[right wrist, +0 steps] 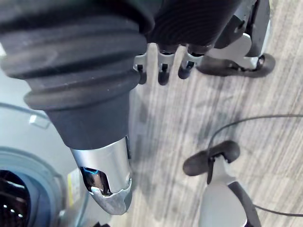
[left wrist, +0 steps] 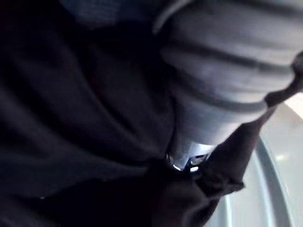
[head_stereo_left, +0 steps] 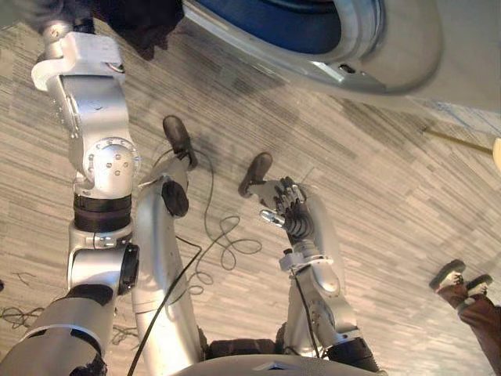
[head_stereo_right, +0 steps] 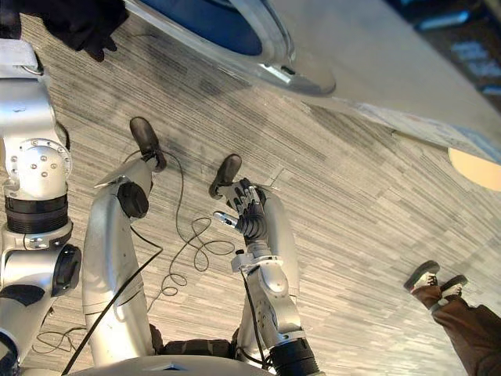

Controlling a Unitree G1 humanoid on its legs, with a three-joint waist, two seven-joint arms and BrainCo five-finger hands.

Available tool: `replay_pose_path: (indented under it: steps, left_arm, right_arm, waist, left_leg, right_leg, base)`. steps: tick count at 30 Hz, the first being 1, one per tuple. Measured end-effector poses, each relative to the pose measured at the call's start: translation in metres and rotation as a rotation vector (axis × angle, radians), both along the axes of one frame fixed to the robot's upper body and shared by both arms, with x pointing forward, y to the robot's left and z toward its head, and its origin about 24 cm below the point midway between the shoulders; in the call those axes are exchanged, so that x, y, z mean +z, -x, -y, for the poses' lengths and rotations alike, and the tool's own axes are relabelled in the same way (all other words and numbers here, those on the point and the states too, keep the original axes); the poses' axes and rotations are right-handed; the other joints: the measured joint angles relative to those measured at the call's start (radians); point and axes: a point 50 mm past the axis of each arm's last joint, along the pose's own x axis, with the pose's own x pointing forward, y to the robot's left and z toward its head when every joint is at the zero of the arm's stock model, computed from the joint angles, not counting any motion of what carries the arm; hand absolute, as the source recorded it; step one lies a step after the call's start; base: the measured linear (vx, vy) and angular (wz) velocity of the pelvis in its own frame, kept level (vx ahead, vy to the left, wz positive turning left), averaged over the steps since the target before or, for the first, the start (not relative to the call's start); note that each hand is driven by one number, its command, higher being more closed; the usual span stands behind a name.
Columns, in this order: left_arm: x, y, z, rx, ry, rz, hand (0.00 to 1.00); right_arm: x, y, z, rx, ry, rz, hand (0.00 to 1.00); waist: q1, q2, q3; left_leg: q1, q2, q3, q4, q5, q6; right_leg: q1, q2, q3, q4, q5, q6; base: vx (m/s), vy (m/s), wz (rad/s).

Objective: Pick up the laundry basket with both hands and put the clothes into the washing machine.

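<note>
Floor under washing machine: grey wood-grain planks, matt. Door rim: smooth, glossy metal. Dark cloth beside machine: soft, matt, creased.

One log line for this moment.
left hand: raised, against dark garment at washing machine opening | right hand: open, empty, over floor
</note>
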Motion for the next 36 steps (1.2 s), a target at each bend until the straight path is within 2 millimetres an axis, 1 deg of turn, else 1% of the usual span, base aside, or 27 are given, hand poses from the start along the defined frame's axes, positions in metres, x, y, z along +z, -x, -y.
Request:
replay_pose_path:
  steps: [1,3,4,5,7,11,13,16,18,20,21,22,23,24,25,26,27,28,29,30,31,33,36]
  left_arm:
    - [-0.001,0.002,0.008,-0.033,-0.005,0.004,1.00]
    - [-0.010,0.006,0.042,-0.167,-0.037,-0.002,1.00]
    - [-0.012,0.007,0.050,-0.195,-0.046,-0.009,1.00]
    - [-0.018,0.007,0.062,-0.241,-0.058,-0.031,1.00]
    - [-0.026,0.006,0.075,-0.294,-0.062,-0.065,1.00]
    - [-0.042,0.001,0.089,-0.350,-0.045,-0.142,1.00]
    - [-0.047,-0.002,0.090,-0.356,-0.036,-0.166,1.00]
    - [-0.065,-0.010,0.093,-0.361,-0.016,-0.249,1.00]
    - [-0.081,-0.018,0.097,-0.362,-0.012,-0.325,1.00]
    - [-0.087,-0.023,0.099,-0.356,-0.019,-0.363,1.00]
    - [-0.086,-0.025,0.099,-0.351,-0.023,-0.366,1.00]
    - [-0.083,-0.026,0.099,-0.342,-0.022,-0.362,1.00]
    - [-0.073,-0.028,0.096,-0.312,-0.021,-0.340,1.00]
    - [-0.057,-0.033,0.092,-0.268,-0.024,-0.311,1.00]
    - [-0.047,-0.036,0.089,-0.240,-0.025,-0.294,1.00]
    - [-0.029,-0.039,0.083,-0.194,-0.038,-0.259,1.00]
    - [0.004,-0.039,0.069,-0.118,-0.060,-0.182,1.00]
    - [0.018,-0.038,0.063,-0.089,-0.065,-0.144,1.00]
    - [0.037,-0.032,0.055,-0.050,-0.075,-0.087,1.00]
    - [0.061,-0.022,0.047,-0.008,-0.085,-0.005,1.00]
    - [0.080,-0.011,0.038,0.023,-0.081,0.067,1.00]
    - [0.098,0.002,0.028,0.053,-0.063,0.143,1.00]
    - [0.104,0.007,0.033,0.062,-0.089,0.166,1.00]
  right_arm:
    - [0.000,0.000,0.000,-0.002,-0.003,-0.001,0.00]
    - [0.001,0.000,0.000,-0.004,-0.012,-0.003,0.00]
    - [0.001,0.000,0.000,-0.002,-0.015,-0.004,0.00]
    - [0.002,-0.001,-0.001,0.000,-0.020,-0.007,0.00]
    - [0.004,-0.002,-0.003,0.001,-0.035,-0.005,0.00]
    - [0.005,-0.004,-0.004,0.003,-0.072,-0.008,0.00]
    - [0.005,-0.004,-0.004,0.001,-0.094,-0.010,0.00]
    - [0.005,-0.005,-0.003,-0.008,-0.107,-0.017,0.00]
    - [0.004,-0.006,-0.004,-0.015,-0.111,-0.022,0.00]
    - [0.004,-0.006,-0.003,-0.018,-0.136,-0.026,0.00]
    - [0.004,-0.006,-0.003,-0.017,-0.145,-0.027,0.00]
    - [0.005,-0.006,-0.004,-0.016,-0.147,-0.025,0.00]
    - [0.006,-0.006,-0.004,-0.016,-0.168,-0.023,0.00]
    - [0.007,-0.006,-0.005,-0.013,-0.179,-0.018,0.00]
    - [0.008,-0.007,-0.006,-0.010,-0.182,-0.014,0.00]
    - [0.009,-0.007,-0.008,-0.005,-0.188,-0.007,0.00]
    - [0.012,-0.007,-0.009,0.005,-0.198,0.010,0.00]
    - [0.013,-0.007,-0.010,0.009,-0.200,0.017,0.00]
    - [0.014,-0.007,-0.010,0.015,-0.201,0.024,0.00]
    - [0.015,-0.008,-0.011,0.019,-0.203,0.033,0.00]
    - [0.016,-0.009,-0.010,0.020,-0.202,0.042,0.00]
    - [0.018,-0.012,-0.010,0.018,-0.200,0.052,0.00]
    - [0.021,-0.015,-0.010,0.018,-0.200,0.066,0.00]
  waist:
    - [0.000,0.000,0.000]
    - [-0.004,0.000,0.000]
    - [-0.006,-0.001,0.000]
    - [-0.011,-0.001,0.000]
    - [-0.021,-0.003,0.001]
    - [-0.029,-0.012,0.002]
    - [-0.030,-0.014,0.002]
    - [-0.029,-0.015,0.001]
    - [-0.029,-0.015,0.001]
    - [-0.030,-0.019,0.001]
    - [-0.030,-0.025,-0.001]
    - [-0.030,-0.031,-0.001]
    - [-0.031,-0.039,0.000]
    - [-0.035,-0.044,0.001]
    - [-0.040,-0.046,0.001]
    - [-0.049,-0.046,0.002]
    - [-0.057,-0.046,0.001]
    - [-0.057,-0.048,0.001]
    - [-0.060,-0.051,0.001]
    - [-0.062,-0.054,0.001]
    - [-0.062,-0.054,0.000]
    - [-0.065,-0.054,0.000]
    - [-0.069,-0.055,0.000]
  left_leg:
    - [0.000,0.000,0.001,-0.001,0.001,0.001]
    - [0.000,-0.001,0.006,-0.011,0.006,0.007]
    - [0.000,-0.001,0.007,-0.015,0.008,0.007]
    - [0.001,-0.001,0.012,-0.018,0.011,0.012]
    - [0.001,-0.001,0.018,-0.027,0.016,0.015]
    - [0.005,-0.001,0.020,-0.038,0.022,0.012]
    - [0.007,-0.001,0.023,-0.052,0.030,0.013]
    - [0.012,-0.005,0.025,-0.066,0.037,0.013]
    - [0.012,-0.005,0.025,-0.066,0.037,0.013]
    - [0.014,-0.005,0.027,-0.067,0.037,0.013]
    - [0.014,-0.005,0.032,-0.070,0.038,0.012]
    - [0.014,-0.005,0.038,-0.073,0.039,0.011]
    - [0.011,-0.003,0.048,-0.078,0.042,0.013]
    - [0.006,0.000,0.048,-0.078,0.044,0.013]
    - [0.003,0.001,0.048,-0.078,0.045,0.014]
    - [-0.001,0.003,0.047,-0.078,0.046,0.014]
    - [-0.009,0.009,0.046,-0.077,0.048,0.016]
    - [-0.013,0.012,0.047,-0.077,0.048,0.016]
    - [-0.017,0.014,0.048,-0.079,0.049,0.017]
    - [-0.019,0.014,0.050,-0.086,0.054,0.019]
    - [-0.019,0.011,0.053,-0.097,0.059,0.020]
    - [-0.017,0.010,0.058,-0.106,0.063,0.018]
    - [-0.011,0.009,0.083,-0.142,0.078,0.019]
  right_leg:
    - [0.000,0.000,0.000,-0.001,0.001,0.000]
    - [-0.002,0.000,0.000,-0.012,0.010,0.002]
    - [-0.003,0.001,0.000,-0.016,0.013,0.003]
    - [-0.006,0.001,0.004,-0.019,0.017,0.005]
    - [-0.011,0.001,0.006,-0.025,0.024,0.005]
    - [-0.013,0.005,0.009,-0.031,0.028,0.003]
    - [-0.014,0.007,0.009,-0.041,0.030,0.007]
    - [-0.014,0.008,0.010,-0.049,0.037,0.003]
    - [-0.014,0.008,0.010,-0.049,0.038,0.002]
    - [-0.016,0.008,0.013,-0.048,0.037,0.002]
    - [-0.022,0.008,0.018,-0.047,0.038,0.003]
    - [-0.030,0.008,0.025,-0.047,0.038,0.004]
    - [-0.040,0.008,0.030,-0.049,0.042,0.006]
    - [-0.045,0.011,0.030,-0.051,0.048,0.002]
    - [-0.046,0.011,0.028,-0.051,0.050,0.000]
    - [-0.048,0.013,0.025,-0.055,0.053,0.001]
    - [-0.053,0.020,0.024,-0.062,0.059,0.005]
    - [-0.057,0.023,0.025,-0.066,0.062,0.004]
    - [-0.060,0.025,0.024,-0.070,0.065,0.007]
    - [-0.064,0.025,0.023,-0.075,0.070,0.007]
    - [-0.066,0.025,0.023,-0.084,0.078,0.002]
    - [-0.067,0.026,0.024,-0.094,0.087,0.001]
    - [-0.076,0.023,0.029,-0.116,0.105,0.002]
  base:
    - [-0.05,0.037,-0.04]
    - [-0.05,0.037,-0.04]
    - [-0.05,0.038,-0.06]
    - [-0.04,0.035,-0.05]
    - [-0.04,0.032,-0.06]
    - [-0.05,0.018,-0.02]
    - [-0.04,0.007,0.00]
    - [-0.01,0.003,0.00]
    - [-0.02,0.004,0.01]
    - [-0.03,0.008,-0.01]
    - [-0.04,0.004,-0.02]
    - [-0.04,0.000,-0.08]
    - [-0.04,0.001,-0.12]
    - [-0.04,0.005,-0.11]
    - [-0.04,0.013,-0.07]
    - [-0.05,0.021,-0.12]
    - [-0.04,0.018,-0.17]
    - [-0.03,0.018,-0.19]
    - [-0.03,0.022,-0.11]
    - [-0.05,0.033,-0.06]
    - [-0.05,0.034,-0.03]
    - [-0.04,0.028,-0.03]
    - [-0.05,0.029,-0.01]
